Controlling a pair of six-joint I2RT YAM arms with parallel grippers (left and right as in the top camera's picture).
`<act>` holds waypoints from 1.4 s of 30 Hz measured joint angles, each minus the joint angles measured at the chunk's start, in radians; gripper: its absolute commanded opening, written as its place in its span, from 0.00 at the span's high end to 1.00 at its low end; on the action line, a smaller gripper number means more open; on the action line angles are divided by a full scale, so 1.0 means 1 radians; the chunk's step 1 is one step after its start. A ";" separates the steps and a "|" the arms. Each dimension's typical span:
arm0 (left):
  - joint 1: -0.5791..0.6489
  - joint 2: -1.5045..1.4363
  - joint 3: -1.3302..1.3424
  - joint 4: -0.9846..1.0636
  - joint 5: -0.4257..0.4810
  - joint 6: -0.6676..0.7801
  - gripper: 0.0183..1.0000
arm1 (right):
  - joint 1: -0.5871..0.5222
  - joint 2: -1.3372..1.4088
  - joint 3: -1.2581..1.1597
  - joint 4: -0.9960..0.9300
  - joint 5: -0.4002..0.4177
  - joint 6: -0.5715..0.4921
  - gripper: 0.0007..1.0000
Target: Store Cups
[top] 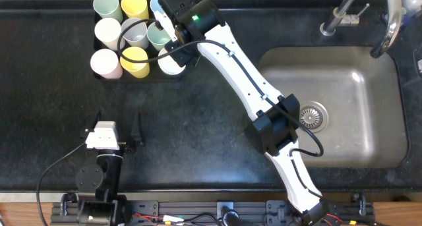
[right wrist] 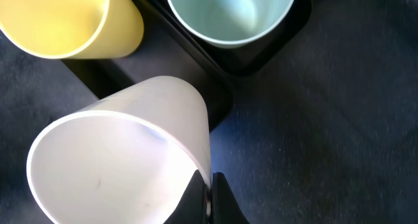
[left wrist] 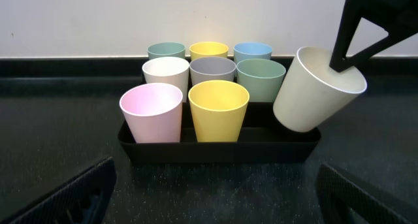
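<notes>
A black tray [left wrist: 215, 149] at the counter's back left holds several upright cups, among them a pink cup [left wrist: 151, 112], a yellow cup [left wrist: 219, 110] and a pale green cup [left wrist: 260, 77]. My right gripper [left wrist: 343, 57] reaches across to the tray and is shut on the rim of a cream cup [left wrist: 317, 93]. That cup tilts outward with its base at the tray's right front corner. In the right wrist view the cream cup [right wrist: 124, 159] leans over that corner, with its rim pinched between both fingers. My left gripper [top: 119, 117] is held open above the counter, well short of the tray.
A steel sink [top: 356, 74] with a faucet [top: 343, 15] takes up the right side of the black counter. The right arm [top: 250, 87] stretches diagonally from the bottom right to the tray. Bare counter lies between the left gripper and the tray.
</notes>
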 measured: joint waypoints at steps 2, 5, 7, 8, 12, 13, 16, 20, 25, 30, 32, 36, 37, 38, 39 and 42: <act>0.000 0.000 0.000 0.000 0.000 0.000 0.00 | 0.000 0.000 0.000 0.005 -0.006 0.000 0.95; 0.000 0.000 0.000 0.000 0.000 0.000 0.00 | 0.000 0.002 0.000 0.005 -0.009 0.000 0.96; 0.000 0.000 0.000 0.000 0.000 0.000 0.00 | 0.000 0.004 0.000 0.005 -0.009 0.000 0.96; 0.000 0.000 0.000 0.000 0.000 0.000 0.00 | 0.000 0.006 0.000 0.005 -0.009 0.000 0.96; 0.000 0.000 0.000 0.000 0.000 0.000 0.00 | 0.000 0.020 0.000 0.003 -0.008 -0.003 0.96; 0.000 0.000 0.000 0.000 0.000 0.000 0.00 | 0.000 0.023 0.000 0.003 -0.008 -0.004 0.96; 0.000 0.000 0.000 0.000 0.000 0.000 0.00 | 0.000 0.032 0.000 0.000 -0.008 -0.005 0.96; 0.000 0.000 0.000 0.000 0.000 0.000 0.00 | 0.000 0.037 0.000 -0.005 -0.008 -0.011 0.96; 0.000 0.000 0.000 0.000 0.000 0.000 0.00 | 0.000 0.047 0.000 -0.003 -0.009 -0.016 0.96; 0.000 0.000 0.000 0.000 0.000 0.000 0.00 | 0.000 0.057 0.000 0.000 -0.012 -0.016 0.95; 0.000 0.000 0.000 0.000 0.000 0.000 0.00 | 0.000 0.058 0.000 0.002 -0.012 -0.016 0.96; 0.000 0.000 0.000 0.000 0.000 0.000 0.00 | 0.000 0.062 0.000 0.005 -0.012 -0.020 0.95; 0.000 0.000 0.000 0.000 0.000 0.000 0.00 | 0.000 0.064 0.000 0.005 -0.013 -0.021 0.96; 0.000 0.000 0.000 0.000 0.000 0.000 0.00 | 0.000 0.066 0.000 0.006 -0.012 -0.020 0.95; 0.000 0.000 0.000 0.000 0.000 0.000 0.00 | 0.000 0.068 0.000 0.006 -0.012 -0.021 0.96; 0.000 0.000 0.000 0.000 0.000 0.000 0.00 | 0.000 0.069 0.000 0.005 -0.013 -0.025 0.95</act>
